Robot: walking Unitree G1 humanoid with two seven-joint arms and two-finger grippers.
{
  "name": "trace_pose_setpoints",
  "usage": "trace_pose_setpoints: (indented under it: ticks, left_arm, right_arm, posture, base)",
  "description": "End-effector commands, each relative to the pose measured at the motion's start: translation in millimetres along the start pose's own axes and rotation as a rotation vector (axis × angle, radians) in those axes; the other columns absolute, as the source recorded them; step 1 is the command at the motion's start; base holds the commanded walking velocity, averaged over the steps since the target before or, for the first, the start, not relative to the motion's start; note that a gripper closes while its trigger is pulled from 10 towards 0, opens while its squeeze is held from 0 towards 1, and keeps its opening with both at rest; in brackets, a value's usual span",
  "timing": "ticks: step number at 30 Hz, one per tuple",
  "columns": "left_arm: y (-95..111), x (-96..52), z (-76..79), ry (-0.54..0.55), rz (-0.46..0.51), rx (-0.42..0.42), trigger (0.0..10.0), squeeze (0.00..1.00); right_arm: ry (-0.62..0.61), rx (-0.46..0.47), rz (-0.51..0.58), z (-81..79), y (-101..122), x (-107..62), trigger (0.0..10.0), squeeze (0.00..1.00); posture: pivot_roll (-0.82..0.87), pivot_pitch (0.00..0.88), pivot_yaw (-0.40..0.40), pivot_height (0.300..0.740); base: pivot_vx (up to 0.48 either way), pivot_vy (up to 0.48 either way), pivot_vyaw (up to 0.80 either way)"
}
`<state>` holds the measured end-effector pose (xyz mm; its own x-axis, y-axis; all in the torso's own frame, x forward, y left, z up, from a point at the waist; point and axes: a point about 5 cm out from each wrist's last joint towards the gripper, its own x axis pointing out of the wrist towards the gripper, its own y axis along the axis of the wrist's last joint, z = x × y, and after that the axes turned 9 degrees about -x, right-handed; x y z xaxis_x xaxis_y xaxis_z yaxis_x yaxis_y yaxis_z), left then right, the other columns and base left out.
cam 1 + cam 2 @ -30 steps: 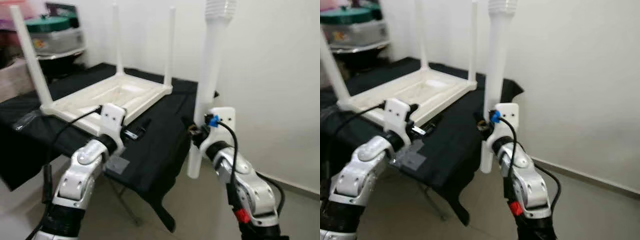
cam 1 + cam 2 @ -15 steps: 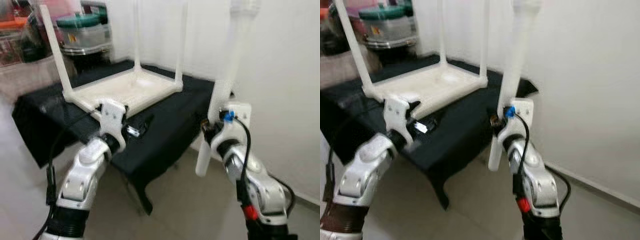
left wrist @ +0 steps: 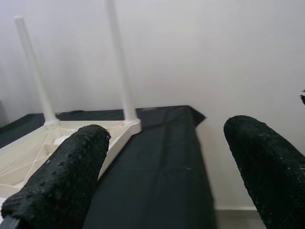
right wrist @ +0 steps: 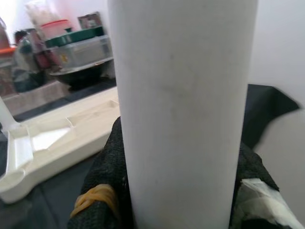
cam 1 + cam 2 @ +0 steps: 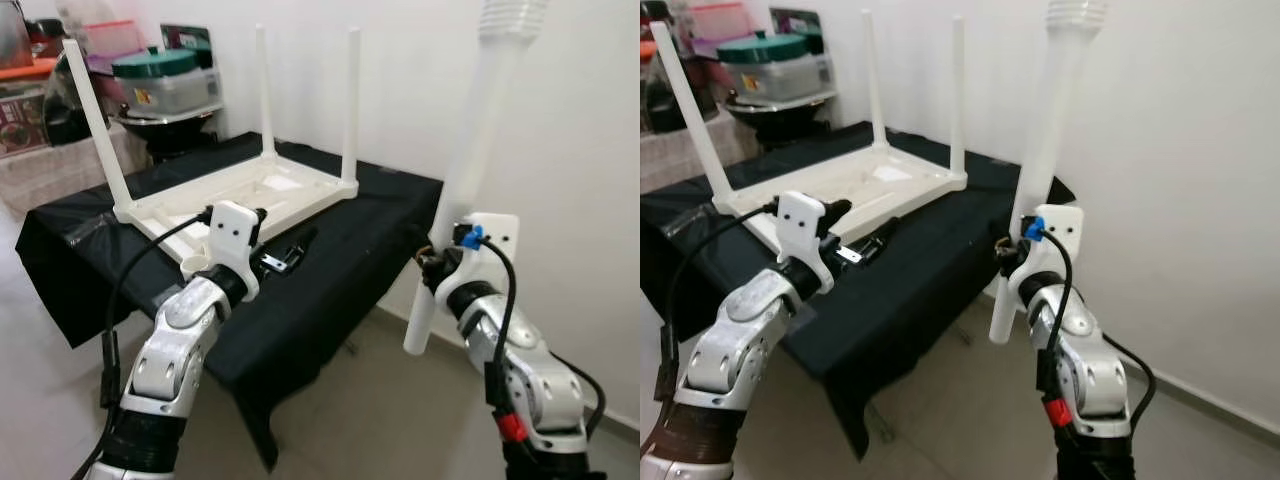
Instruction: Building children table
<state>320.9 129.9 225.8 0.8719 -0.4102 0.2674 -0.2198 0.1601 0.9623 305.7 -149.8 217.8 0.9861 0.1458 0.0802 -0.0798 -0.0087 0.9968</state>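
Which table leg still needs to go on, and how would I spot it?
Find the black-covered table with the white tabletop lying upside down on it. Past its edge, by the wall, the right hand holds a long white leg almost upright. Three other legs stand fixed in the tabletop; this one is loose, with a ribbed end on top.

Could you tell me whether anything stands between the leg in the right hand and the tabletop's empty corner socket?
Yes: the left hand hovers just beside the empty socket, between it and the leg.

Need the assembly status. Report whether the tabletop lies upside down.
Upside down: the tabletop lies flat on the cloth, three legs pointing up.
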Motion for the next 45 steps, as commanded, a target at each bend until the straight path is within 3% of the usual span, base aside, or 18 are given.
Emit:
trace_pose_setpoints:
  ticks: [1, 6, 12, 30, 39, 45]
  left_arm:
    - [-2.7, -1.5, -5.3, 0.019, -0.017, 0.004, 10.0, 0.0]
    - [-2.6, -1.3, -5.5, 0.019, -0.018, 0.006, 10.0, 0.0]
    - [-3.4, -0.9, -5.7, 0.024, -0.022, 0.014, 10.0, 0.0]
    - [-8.0, 2.4, -3.6, 0.047, -0.038, 0.05, 10.0, 0.0]
    - [-4.9, 2.8, -0.3, 0.003, -0.029, -0.043, 10.0, 0.0]
    - [-4.7, 1.8, -1.5, 0.005, -0.029, -0.051, 10.0, 0.0]
  right_arm:
    - [0.021, -0.005, 0.01, -5.4, 2.2, 1.2, 10.0, 0.0]
    - [0.041, -0.044, 0.008, -8.1, 2.5, 0.9, 10.0, 0.0]
    - [0.055, -0.086, 0.005, -10.7, 2.3, 0.2, 10.0, 0.0]
    - [0.058, -0.101, -0.017, -9.7, -3.3, -2.1, 10.0, 0.0]
    - [0.063, -0.215, -0.014, -4.5, -4.9, -0.9, 10.0, 0.0]
    - [0.064, -0.242, -0.018, -1.3, -6.2, -1.2, 10.0, 0.0]
  posture:
    - [0.06, 0.0, -0.054, 0.74]
    - [0.06, 0.0, -0.054, 0.74]
    - [0.06, 0.0, -0.054, 0.74]
    - [0.06, 0.0, -0.054, 0.74]
    - [0.06, 0.0, -0.06, 0.74]
    - [0.06, 0.0, -0.061, 0.74]
  base:
    - [0.48, 0.0, 0.0]
    - [0.425, 0.0, 0.0]
    - [0.0, 0.0, 0.8]
    - [0.0, 0.0, 0.8]
    - [0.0, 0.0, 0.8]
    - [0.0, 0.0, 0.8]
